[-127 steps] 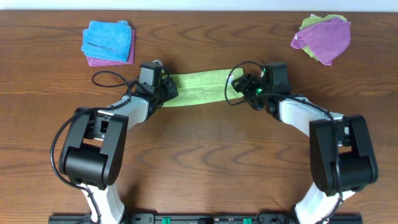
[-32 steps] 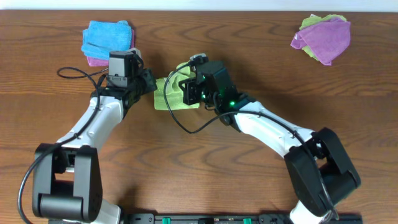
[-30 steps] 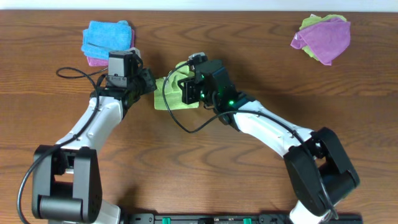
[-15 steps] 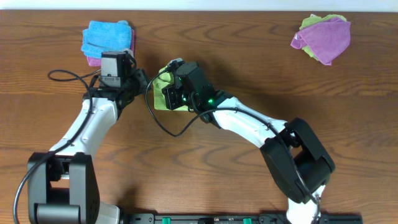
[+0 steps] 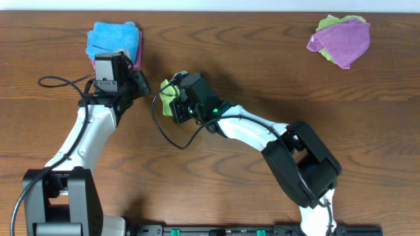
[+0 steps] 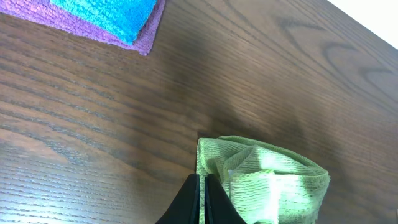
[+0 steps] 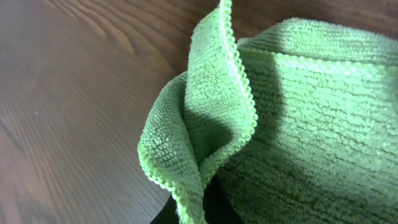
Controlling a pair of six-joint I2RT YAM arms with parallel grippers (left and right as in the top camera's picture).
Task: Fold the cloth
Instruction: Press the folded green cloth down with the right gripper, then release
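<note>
Overhead, the cloth (image 5: 166,105) lies bunched, shifted left since earlier.

Table (image 5: 262,72): bare wood lies open across the back middle and the right half, as far as the purple-and-green cloth pile (image 5: 340,39) in the far right corner.
Far left corner blocked: blue cloth (image 5: 111,36) on a purple cloth (image 5: 137,56), just behind the left wrist.
Bunched lime-green cloth (image 5: 168,98) fills the narrow gap between left gripper (image 6: 202,186) and right gripper (image 7: 205,208).
Right arm (image 5: 249,131) slants across the centre. Its cable (image 5: 164,131) loops just in front.
</note>
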